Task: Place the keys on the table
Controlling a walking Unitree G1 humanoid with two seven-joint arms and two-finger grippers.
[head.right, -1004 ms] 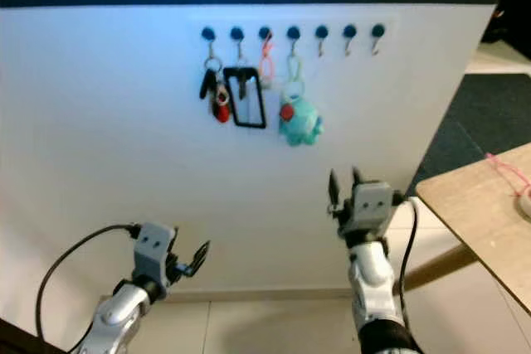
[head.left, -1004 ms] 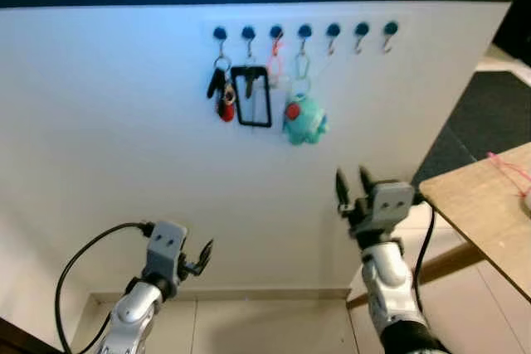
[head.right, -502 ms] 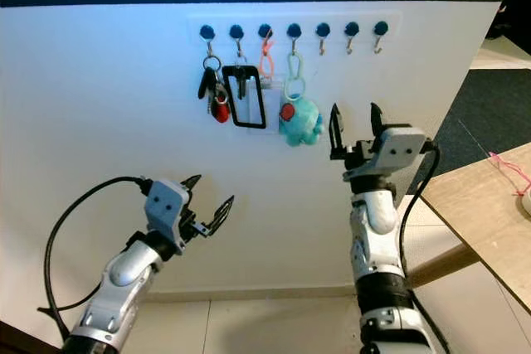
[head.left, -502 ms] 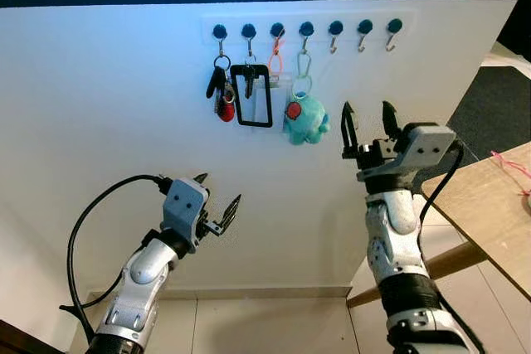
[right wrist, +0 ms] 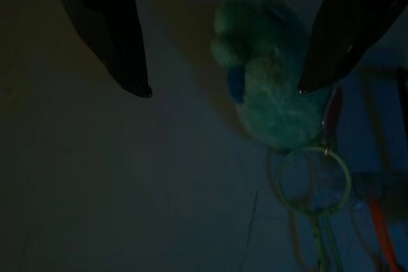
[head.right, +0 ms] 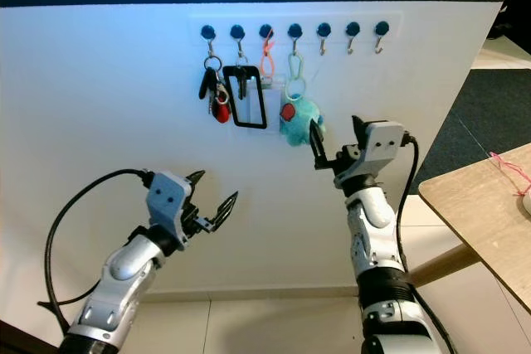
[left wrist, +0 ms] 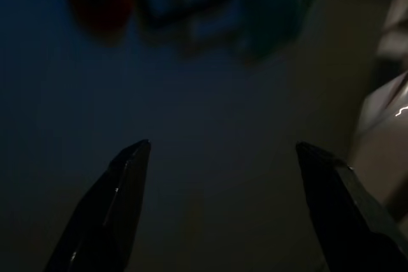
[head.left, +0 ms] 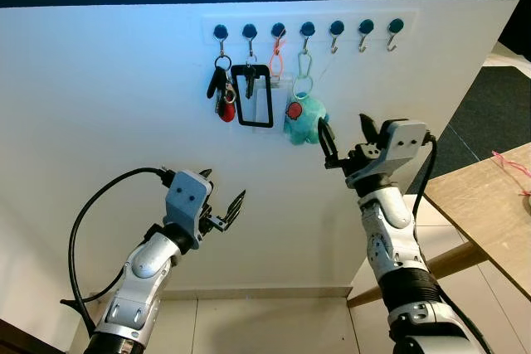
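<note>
Hanging from a row of dark hooks (head.left: 306, 29) on the white wall (head.left: 99, 105) were the keys (head.left: 220, 93), a bunch with a black fob and a red tag on the leftmost hook, well above the floor and well apart from the wooden table (head.left: 489, 205) at the robot's right. Beside them hung a black rectangular frame-like holder (head.left: 252, 95), an orange loop (head.left: 275, 60), and a pale green carabiner ring carrying a teal plush toy (head.left: 304, 118). The right gripper (head.left: 342, 137) was raised in front of the wall with its two black fingers spread apart, empty, one fingertip just beside the plush toy's right edge. In the right wrist view the toy (right wrist: 271, 97) sat between the parted fingers (right wrist: 105, 27), the green ring (right wrist: 312, 179) hanging near it, all dim. The left gripper (head.left: 220, 205) was held lower and to the left, below the keys and apart from the wall items, its curved fingers likewise spread and holding nothing. In the dark left wrist view its two fingertips (left wrist: 131, 157) stood wide apart, with blurred red and teal shapes beyond. A black cable (head.left: 91, 213) looped from the left wrist.
</note>
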